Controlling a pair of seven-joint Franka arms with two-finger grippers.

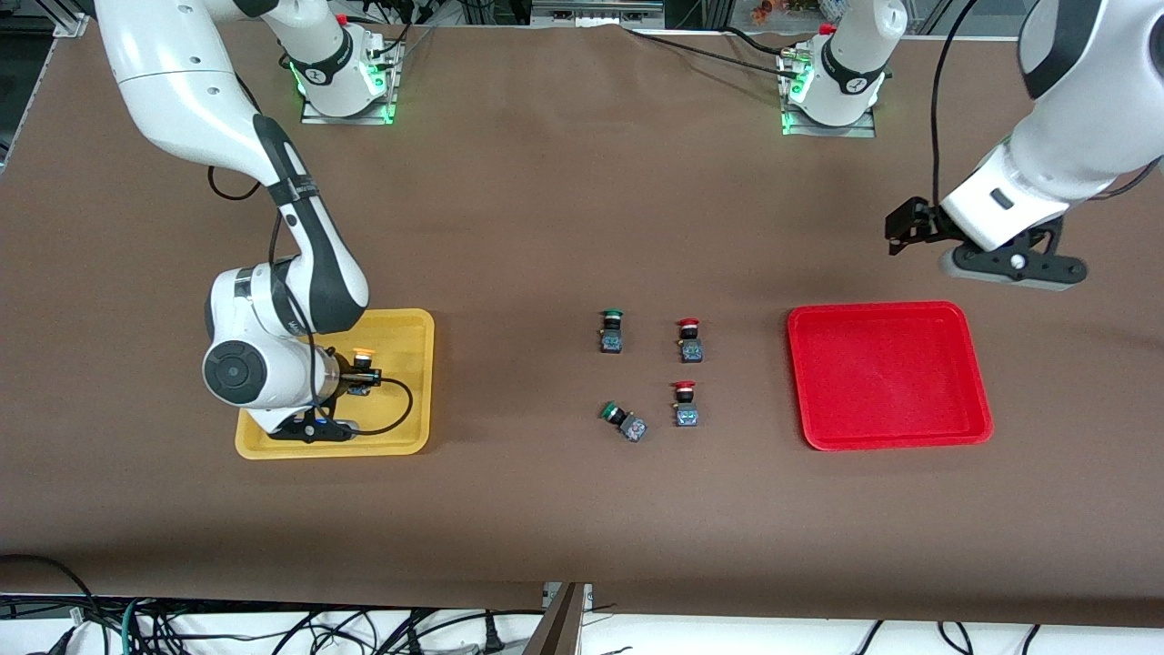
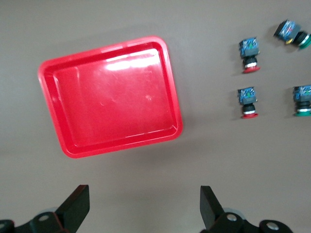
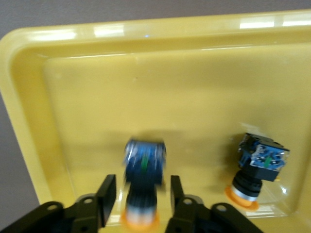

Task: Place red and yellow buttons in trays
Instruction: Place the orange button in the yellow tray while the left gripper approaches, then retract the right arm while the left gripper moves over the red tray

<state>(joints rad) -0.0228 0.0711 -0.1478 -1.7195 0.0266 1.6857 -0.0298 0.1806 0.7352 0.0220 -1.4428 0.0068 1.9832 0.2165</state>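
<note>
My right gripper [image 1: 356, 380] is low in the yellow tray [image 1: 400, 435], fingers open. A yellow button [image 3: 144, 182] lies blurred between its fingers [image 3: 108, 196] with a gap on each side. A second yellow button [image 3: 257, 167] lies beside it in the tray [image 3: 24, 97]; its cap is hidden in the front view [image 1: 363, 352]. Two red buttons [image 1: 688, 338] [image 1: 685, 403] stand mid-table, also in the left wrist view [image 2: 249, 54] [image 2: 248, 101]. The red tray [image 1: 887, 373] [image 2: 112, 97] holds nothing. My left gripper [image 1: 909, 227] [image 2: 145, 204] is open and empty, up over the table beside the red tray.
Two green-capped buttons [image 1: 611, 331] [image 1: 623, 419] sit next to the red ones, toward the right arm's end; one stands, the one nearer the front camera lies tipped. They also show in the left wrist view [image 2: 291, 34] [image 2: 302, 99]. Brown table all round.
</note>
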